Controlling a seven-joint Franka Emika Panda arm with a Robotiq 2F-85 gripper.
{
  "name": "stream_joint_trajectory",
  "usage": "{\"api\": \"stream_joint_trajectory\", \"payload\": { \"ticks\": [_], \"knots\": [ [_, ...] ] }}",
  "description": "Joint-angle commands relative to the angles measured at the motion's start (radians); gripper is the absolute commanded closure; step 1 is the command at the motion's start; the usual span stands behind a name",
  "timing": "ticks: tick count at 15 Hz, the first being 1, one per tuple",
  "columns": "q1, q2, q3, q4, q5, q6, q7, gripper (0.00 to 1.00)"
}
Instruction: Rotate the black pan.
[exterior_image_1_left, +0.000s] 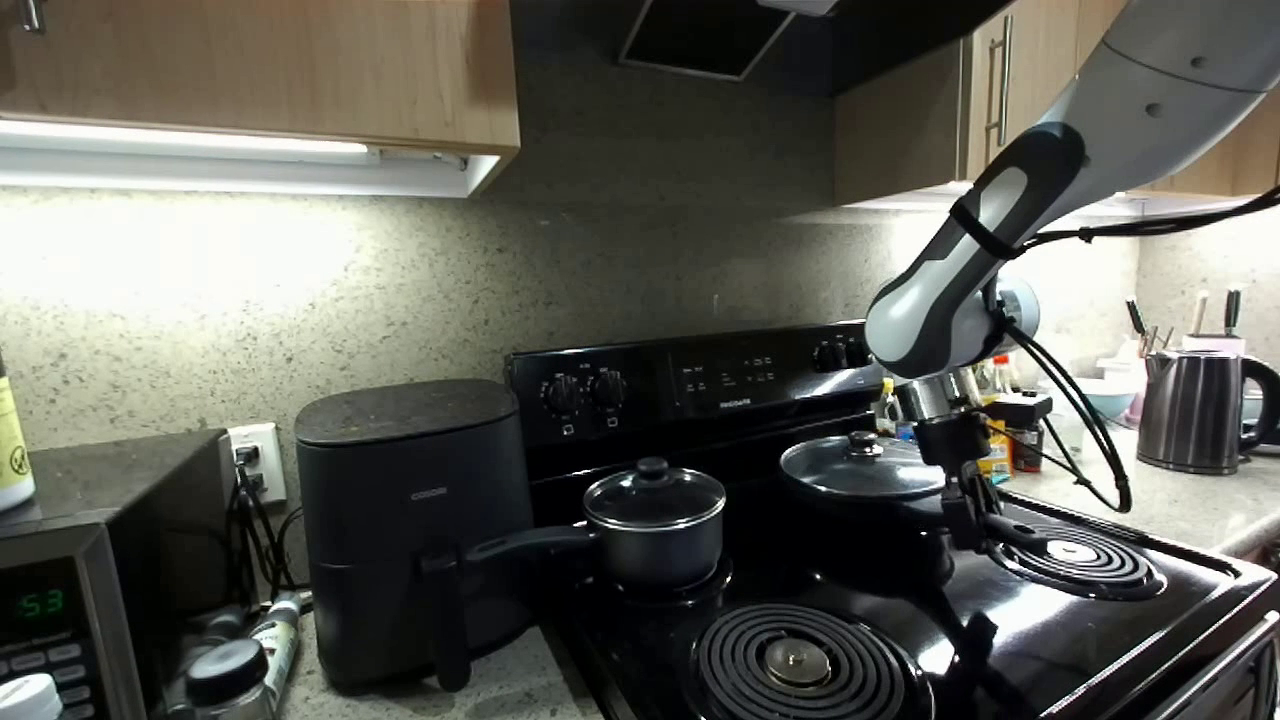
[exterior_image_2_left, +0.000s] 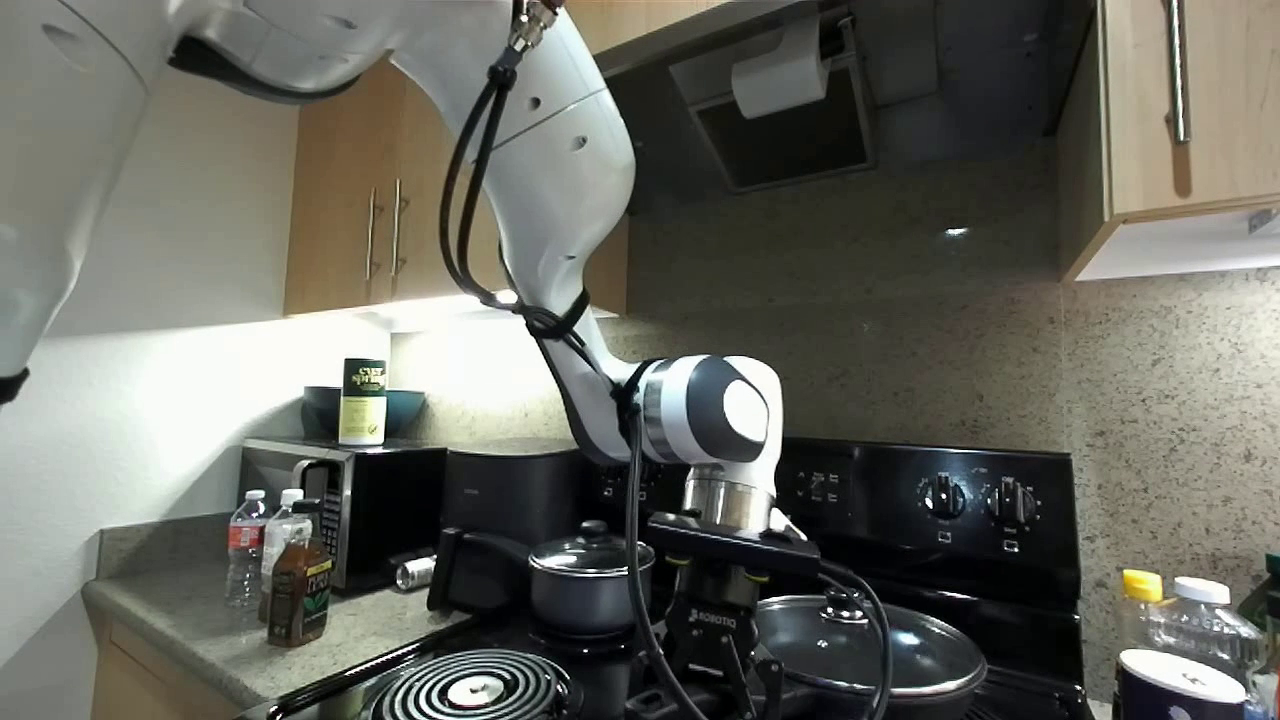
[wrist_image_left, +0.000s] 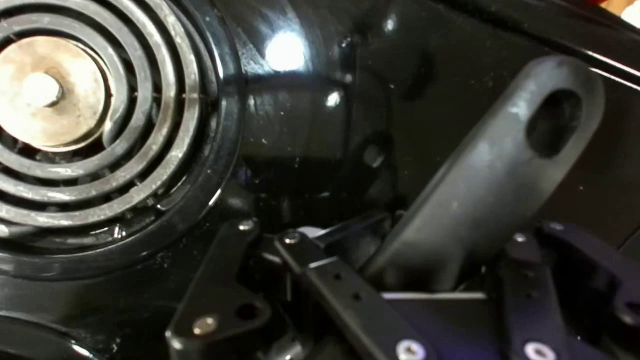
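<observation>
The black pan (exterior_image_1_left: 825, 475) with its glass lid and knob sits on a back burner of the stove; it also shows in an exterior view (exterior_image_2_left: 890, 650). Its long handle (wrist_image_left: 480, 185) runs diagonally in the wrist view, and its end with an oval hole sticks out past the jaws. My gripper (exterior_image_1_left: 970, 535) points down at the handle, beside the pan; it also shows in an exterior view (exterior_image_2_left: 715, 680) and in the wrist view (wrist_image_left: 425, 260). The jaws are around the handle and spread apart. The fingertips are partly hidden, so whether they press on the handle is unclear.
A smaller lidded saucepan (exterior_image_1_left: 655, 545) stands on the other back burner, handle toward the black air fryer (exterior_image_1_left: 410, 520). Bare coil burners (exterior_image_1_left: 735, 665) lie at the front; one (wrist_image_left: 165, 165) is near my gripper. A kettle (exterior_image_1_left: 1185, 415) stands on the counter beyond.
</observation>
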Motion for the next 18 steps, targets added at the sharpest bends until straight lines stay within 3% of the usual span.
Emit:
{"api": "stream_joint_trajectory", "payload": {
  "ticks": [1, 7, 18],
  "knots": [
    [-0.055, 0.044, -0.016, 0.018, 0.026, 0.001, -0.091, 0.93],
    [-0.151, 0.069, -0.071, 0.061, 0.108, 0.043, -0.051, 0.92],
    [-0.248, 0.053, -0.105, 0.081, 0.373, 0.037, -0.063, 0.92]
  ]
}}
